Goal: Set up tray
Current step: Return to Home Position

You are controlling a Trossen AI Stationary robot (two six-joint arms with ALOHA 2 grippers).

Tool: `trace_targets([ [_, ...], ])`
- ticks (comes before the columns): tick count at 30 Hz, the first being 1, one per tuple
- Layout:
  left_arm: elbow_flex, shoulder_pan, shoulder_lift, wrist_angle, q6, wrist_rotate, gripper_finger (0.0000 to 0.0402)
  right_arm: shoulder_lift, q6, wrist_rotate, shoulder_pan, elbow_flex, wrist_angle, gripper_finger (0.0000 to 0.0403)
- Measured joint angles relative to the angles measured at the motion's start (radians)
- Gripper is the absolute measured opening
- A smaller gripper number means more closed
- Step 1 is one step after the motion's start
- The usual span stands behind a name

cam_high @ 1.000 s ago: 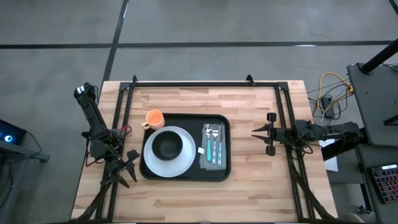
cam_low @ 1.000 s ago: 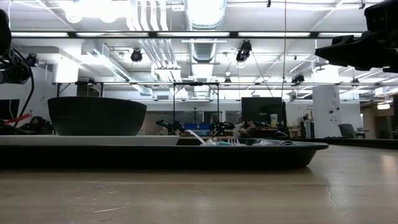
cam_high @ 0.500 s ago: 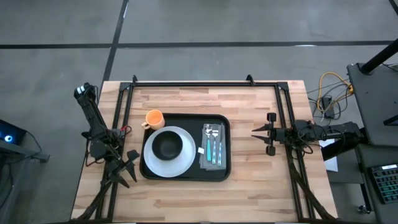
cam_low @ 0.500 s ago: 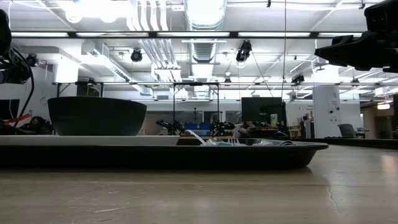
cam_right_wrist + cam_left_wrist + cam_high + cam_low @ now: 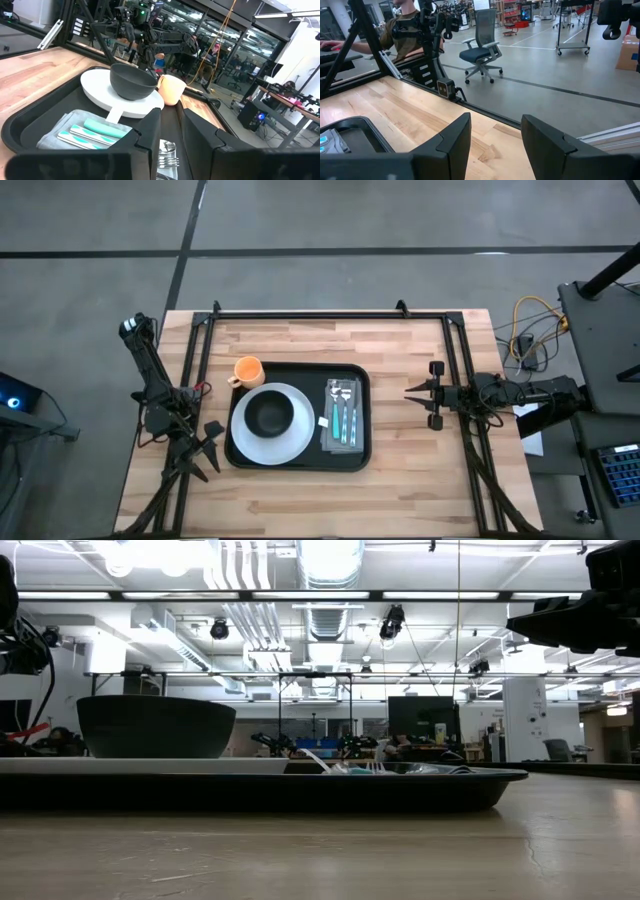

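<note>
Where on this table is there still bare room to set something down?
Bare wood: the strip between the tray and the frame rail, the wider strip along its opposite side, and the gap between tray and right gripper. Crowded: the tray, filled by plate, bowl and napkin with cutlery; left gripper and orange cup crowd its left end.

The worktop is a slab of pale wooden planks, edged by black rails. The tray lies flat on it between the two hands. The left hand is just off one short side and the right hand is near the other. An orange cup stands at the tray corner on the left hand's side, beyond that hand. Whether it rests on wood or rim cannot be told.
</note>
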Motion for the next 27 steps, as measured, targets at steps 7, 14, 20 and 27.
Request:
trace_targets([
  [7,0.000,0.000,0.000,0.000,0.000,0.000,0.0155,0.000,0.000,0.000,0.000,0.000,0.000,0.0080],
  [14,0.000,0.000,0.000,0.000,0.000,0.000,0.0155,0.000,0.000,0.000,0.000,0.000,0.000,0.0086],
  [20,0.000,0.000,0.000,0.000,0.000,0.000,0.0155,0.000,0.000,0.000,0.000,0.000,0.000,0.0080],
  [27,0.000,0.000,0.000,0.000,0.000,0.000,0.0155,0.000,0.000,0.000,0.001,0.000,0.000,0.0069],
])
